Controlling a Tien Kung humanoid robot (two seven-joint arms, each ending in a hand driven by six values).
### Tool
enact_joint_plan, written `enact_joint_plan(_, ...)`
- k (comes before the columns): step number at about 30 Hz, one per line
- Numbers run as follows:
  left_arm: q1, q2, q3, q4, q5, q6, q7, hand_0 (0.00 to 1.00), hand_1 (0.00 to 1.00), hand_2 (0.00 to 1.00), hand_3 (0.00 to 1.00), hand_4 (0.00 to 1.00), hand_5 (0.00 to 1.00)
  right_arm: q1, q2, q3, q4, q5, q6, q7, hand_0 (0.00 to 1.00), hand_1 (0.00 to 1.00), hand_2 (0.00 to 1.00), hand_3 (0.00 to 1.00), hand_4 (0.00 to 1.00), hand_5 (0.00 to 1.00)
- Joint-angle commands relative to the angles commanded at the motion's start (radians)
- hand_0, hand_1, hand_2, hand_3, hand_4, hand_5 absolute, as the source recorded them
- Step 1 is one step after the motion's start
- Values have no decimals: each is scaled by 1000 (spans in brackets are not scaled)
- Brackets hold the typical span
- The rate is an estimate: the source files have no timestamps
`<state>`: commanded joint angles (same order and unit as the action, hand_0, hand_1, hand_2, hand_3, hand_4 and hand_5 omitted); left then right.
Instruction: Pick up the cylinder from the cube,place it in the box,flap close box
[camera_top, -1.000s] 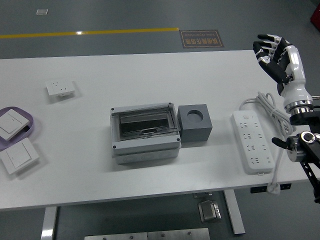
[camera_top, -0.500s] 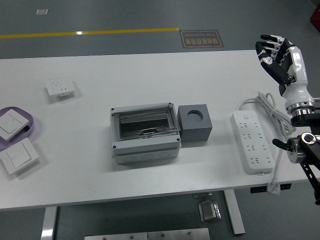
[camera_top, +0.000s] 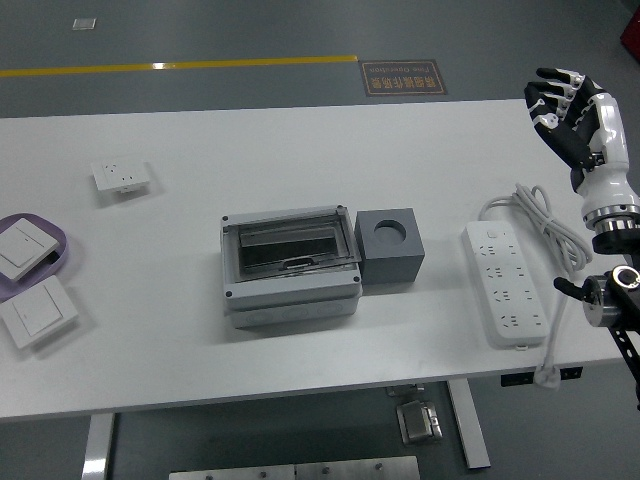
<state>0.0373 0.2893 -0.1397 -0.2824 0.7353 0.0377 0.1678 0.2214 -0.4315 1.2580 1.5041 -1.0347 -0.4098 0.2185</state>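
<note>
A grey box (camera_top: 290, 265) with a clear lid lying shut sits mid-table. Touching its right side stands a dark grey cube (camera_top: 390, 246) whose round top hole looks empty. No cylinder shows on the table; something dark lies under the clear lid, too dim to name. My right hand (camera_top: 563, 98) is raised above the table's far right edge, fingers spread and holding nothing, well away from the cube. The left arm is out of the picture.
A white power strip (camera_top: 505, 282) with its coiled cord (camera_top: 545, 215) lies right of the cube. A white socket plate (camera_top: 121, 178) sits at the left. A purple tray (camera_top: 52, 262) with a switch and another switch plate (camera_top: 38, 312) lie at the far left.
My right hand has drifted rightward and slightly away from the table centre, staying open. Box and cube have not moved.
</note>
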Motion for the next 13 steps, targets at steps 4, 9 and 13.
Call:
enact_joint_plan(4,-1,5,1,-1,2,0,0,629,620,554,635,707,331,-1,4,-1,-5,13,-5,13,726,644,664,665,730,312)
enact_joint_plan(9,-2,3,-1,-1,1,0,0,629,621,554,635,707,332,-1,6,1,-7,16,-4,13,726,645,665,665,731,310)
enact_joint_plan(13,0,-2,0,0,-3,0,0,629,621,554,635,707,332,-6,8,6,-8,16,-5,11,726,645,665,665,731,310)
